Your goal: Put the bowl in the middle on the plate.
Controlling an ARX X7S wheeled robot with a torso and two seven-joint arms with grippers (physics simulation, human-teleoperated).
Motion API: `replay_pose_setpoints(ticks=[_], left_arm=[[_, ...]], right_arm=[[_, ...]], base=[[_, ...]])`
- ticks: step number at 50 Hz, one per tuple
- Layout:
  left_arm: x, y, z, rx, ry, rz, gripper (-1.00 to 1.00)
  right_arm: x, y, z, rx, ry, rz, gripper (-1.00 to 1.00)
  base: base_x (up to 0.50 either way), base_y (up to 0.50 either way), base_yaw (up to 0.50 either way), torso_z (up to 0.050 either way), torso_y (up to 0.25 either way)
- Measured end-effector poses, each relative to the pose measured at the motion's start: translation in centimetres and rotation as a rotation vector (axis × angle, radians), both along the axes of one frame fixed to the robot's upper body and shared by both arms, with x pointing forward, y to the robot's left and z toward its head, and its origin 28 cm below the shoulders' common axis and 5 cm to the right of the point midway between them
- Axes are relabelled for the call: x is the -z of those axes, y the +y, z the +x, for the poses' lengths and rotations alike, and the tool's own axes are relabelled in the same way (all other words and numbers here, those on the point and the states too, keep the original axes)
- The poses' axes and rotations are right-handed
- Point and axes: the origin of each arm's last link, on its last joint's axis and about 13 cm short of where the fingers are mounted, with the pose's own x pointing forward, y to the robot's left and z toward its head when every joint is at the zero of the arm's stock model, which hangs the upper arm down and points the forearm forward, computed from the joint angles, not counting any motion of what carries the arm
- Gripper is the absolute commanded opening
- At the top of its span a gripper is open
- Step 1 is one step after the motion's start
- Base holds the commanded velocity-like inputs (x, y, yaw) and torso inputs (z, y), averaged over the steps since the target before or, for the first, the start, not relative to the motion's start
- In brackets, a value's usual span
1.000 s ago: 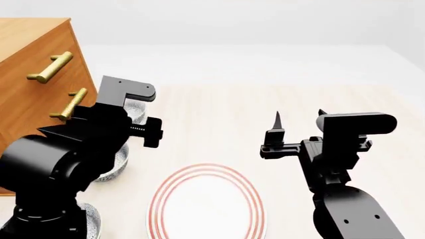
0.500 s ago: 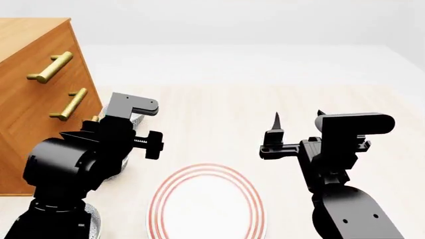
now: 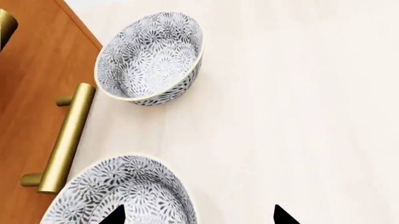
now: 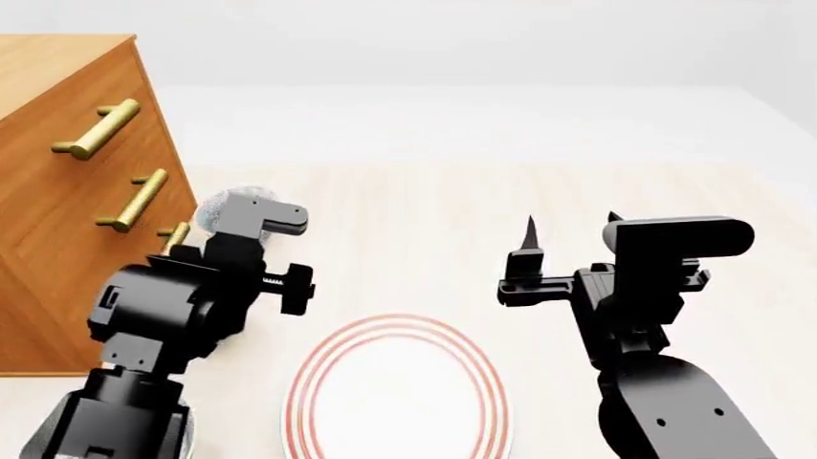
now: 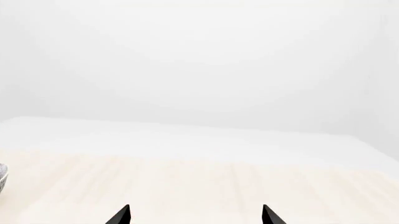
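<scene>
Two grey-blue floral bowls show in the left wrist view. The nearer one, the bowl [image 3: 128,191] in the middle, lies right under my left gripper [image 3: 198,217]. That gripper is open: one fingertip [image 3: 115,215] hangs over the bowl's inside, the other [image 3: 283,216] over bare table outside its rim. The farther bowl [image 3: 149,56] also peeks out behind my left wrist as the far bowl [image 4: 221,205]. The plate [image 4: 396,387], white with red rings, lies at the front centre. My right gripper [image 4: 575,229] hovers open and empty to the right of the plate.
A wooden drawer cabinet [image 4: 64,201] with brass handles [image 3: 65,140] stands close along the left of the bowls. The pale wooden table [image 4: 422,210] stretches behind the plate. A sliver of a bowl [image 5: 2,179] shows at the right wrist view's edge.
My left arm has drawn back and lowered toward the front left, uncovering the far bowl's top. The right arm and the plate have stayed put.
</scene>
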Motion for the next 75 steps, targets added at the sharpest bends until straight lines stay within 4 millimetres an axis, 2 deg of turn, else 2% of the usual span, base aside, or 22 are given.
replay_pose_setpoints(ticks=[11, 23, 51, 52, 75], left_arm=[[2.3, 0.2, 0.6, -0.016, 0.074, 0.017, 1.00], [3.7, 0.3, 0.9, -0.024, 0.119, 0.031, 1.00], [5.3, 0.5, 1.6, -0.056, 0.165, 0.046, 1.00], [5.3, 0.5, 1.6, -0.057, 0.164, 0.046, -1.00], [5.4, 0.8, 1.6, -0.070, 0.135, 0.103, -1.00]], right_arm=[[0.0, 0.0, 0.0, 0.002, 0.004, 0.000, 1.00], [0.1, 0.0, 0.0, 0.003, 0.005, 0.000, 1.00], [0.1, -0.1, 0.1, 0.005, 0.008, 0.000, 1.00], [0.1, -0.1, 0.1, 0.005, 0.008, 0.000, 1.00], [0.2, 0.0, 0.1, 0.005, 0.010, -0.002, 1.00]], base=[[0.00, 0.00, 0.00, 0.000, 0.000], [0.00, 0.00, 0.00, 0.000, 0.000], [0.00, 0.00, 0.00, 0.000, 0.000], [0.00, 0.00, 0.00, 0.000, 0.000], [0.00, 0.00, 0.00, 0.000, 0.000]])
